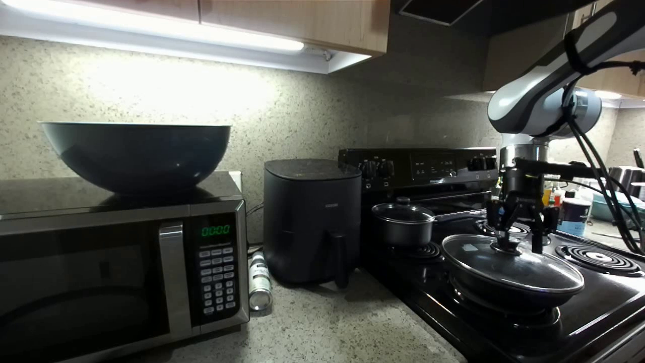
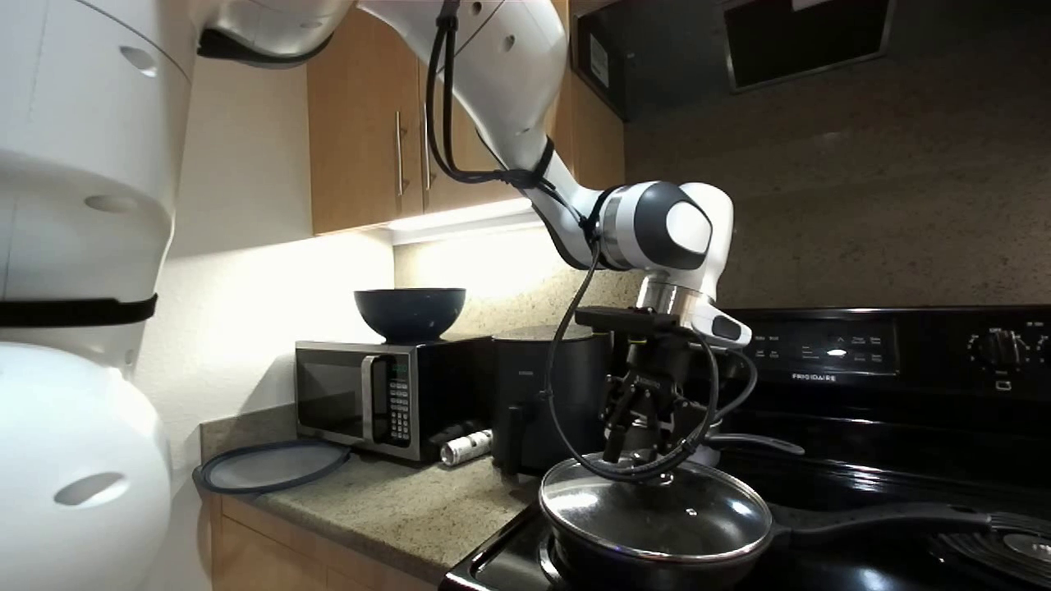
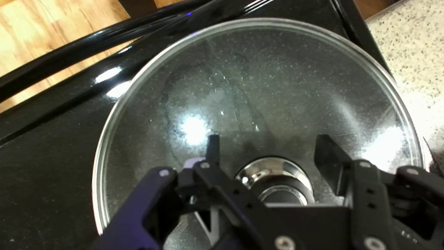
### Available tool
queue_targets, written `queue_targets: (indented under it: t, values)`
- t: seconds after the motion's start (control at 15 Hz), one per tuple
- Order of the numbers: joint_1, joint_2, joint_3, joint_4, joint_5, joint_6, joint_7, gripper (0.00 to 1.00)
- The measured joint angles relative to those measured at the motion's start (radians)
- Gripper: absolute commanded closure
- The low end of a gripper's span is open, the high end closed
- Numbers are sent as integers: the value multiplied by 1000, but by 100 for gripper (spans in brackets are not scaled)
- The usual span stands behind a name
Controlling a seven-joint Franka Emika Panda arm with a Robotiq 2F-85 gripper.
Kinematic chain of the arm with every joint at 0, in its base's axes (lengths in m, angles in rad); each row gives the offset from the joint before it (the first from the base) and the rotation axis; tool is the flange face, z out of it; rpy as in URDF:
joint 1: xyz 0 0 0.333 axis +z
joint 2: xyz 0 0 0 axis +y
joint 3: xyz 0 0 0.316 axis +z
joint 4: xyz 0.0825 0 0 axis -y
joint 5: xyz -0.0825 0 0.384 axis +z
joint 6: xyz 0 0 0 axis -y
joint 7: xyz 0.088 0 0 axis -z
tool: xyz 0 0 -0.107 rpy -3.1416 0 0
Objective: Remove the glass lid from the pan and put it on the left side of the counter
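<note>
The clear glass lid [image 1: 529, 275] with a metal rim lies on the black pan [image 1: 496, 297] on the stovetop. The lid also shows in an exterior view [image 2: 649, 521], where the pan's dark handle [image 2: 878, 517] points right. In the wrist view the lid [image 3: 263, 86] fills the middle, and its knob [image 3: 282, 194] is partly hidden by the gripper's body. My gripper [image 3: 267, 139] is open, pointing down, with its fingers apart on either side of the knob. In an exterior view the gripper [image 1: 520, 244] is low over the lid. The speckled counter [image 1: 322, 322] lies beside the stove.
A smaller lidded pot [image 1: 403, 232] stands on a back burner. An air fryer [image 1: 312, 222], a lying can [image 1: 260, 285] and a microwave [image 1: 121, 272] with a large bowl [image 1: 138, 159] are on the counter side. A round flat blue-rimmed disc [image 2: 275, 466] lies at the counter's far end.
</note>
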Motion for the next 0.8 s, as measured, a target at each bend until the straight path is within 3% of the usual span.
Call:
queue_targets:
  t: [0.07,0.27,0.73,0.8]
  values:
    - [0,0,0,0,0,3,0,16]
    - [0,0,2,0,0,14,-1,0]
    - [0,5,5,0,0,28,-1,0]
    - [0,7,6,0,0,32,-1,25]
